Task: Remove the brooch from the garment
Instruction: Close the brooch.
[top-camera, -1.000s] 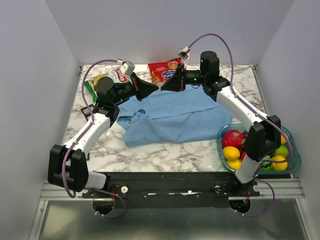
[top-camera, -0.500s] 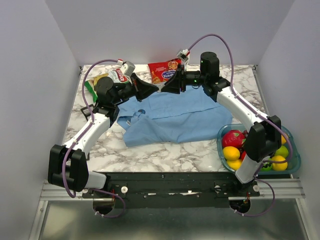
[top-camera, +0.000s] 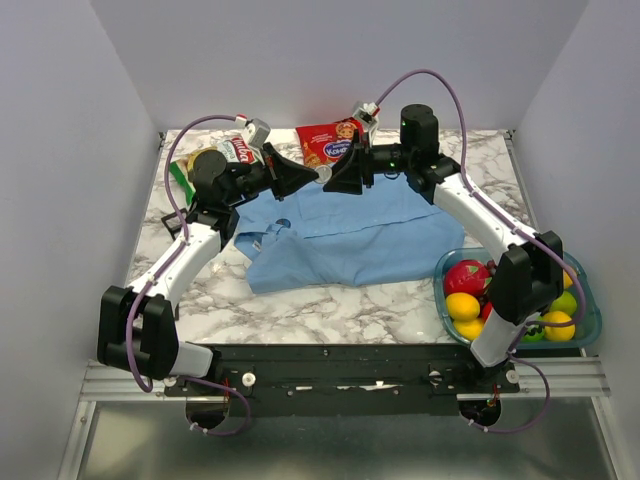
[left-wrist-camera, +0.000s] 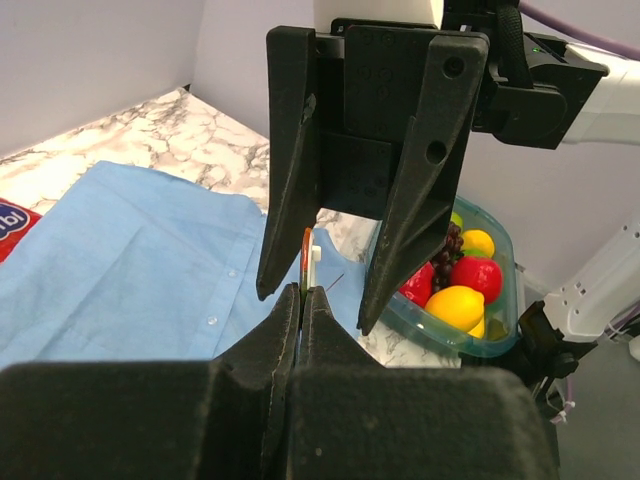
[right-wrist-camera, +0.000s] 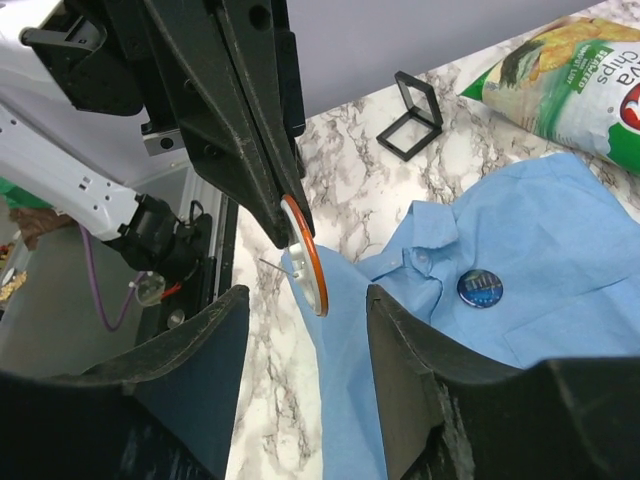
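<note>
The left gripper (left-wrist-camera: 303, 295) is clenched on the edge of a thin orange-rimmed disc (right-wrist-camera: 305, 255) and holds it up in the air, above the far part of the table (top-camera: 330, 300). A fine needle seems to stick out from the side of the disc. The right gripper (right-wrist-camera: 303, 292) faces it with its jaws spread wide, one on each side of the disc and not touching it. This disc is the brooch; another round thing, small and dark blue, sits on the blue shirt (right-wrist-camera: 560, 260) just beside the collar, well below both grippers. In my judgement the removal of the brooch is already done, and the step in hand looks like closing its pin. Next, the pin must be closed. Then the brooch should be put down away from the shirt.
</note>
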